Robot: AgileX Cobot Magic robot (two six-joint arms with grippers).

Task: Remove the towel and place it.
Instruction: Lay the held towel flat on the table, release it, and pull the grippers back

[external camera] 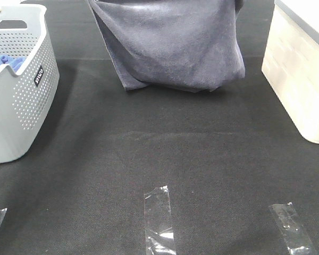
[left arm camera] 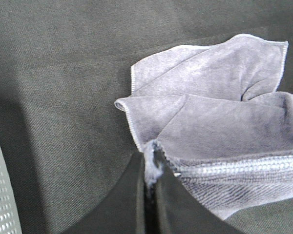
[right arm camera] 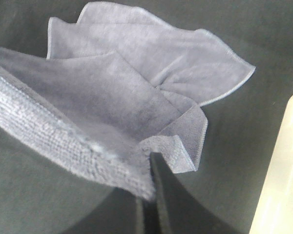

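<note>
Clear of the basket (external camera: 22,106), the towel (external camera: 170,48) hangs between the left gripper (left arm camera: 149,173) and the right gripper (right arm camera: 149,178). Both sets of jaws pinch hemmed corners, and the towel's lower folds touch the worktop (external camera: 149,159). Laying it down apparently remains.

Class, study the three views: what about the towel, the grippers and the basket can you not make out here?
1. Exterior high: the towel runs off the top edge; the left gripper and right gripper show only in wrist views.
2. Exterior high: the basket is cut by the left edge; its wall hides most of the blue cloth.
3. Right wrist: the towel's hem covers one fingertip.
</note>
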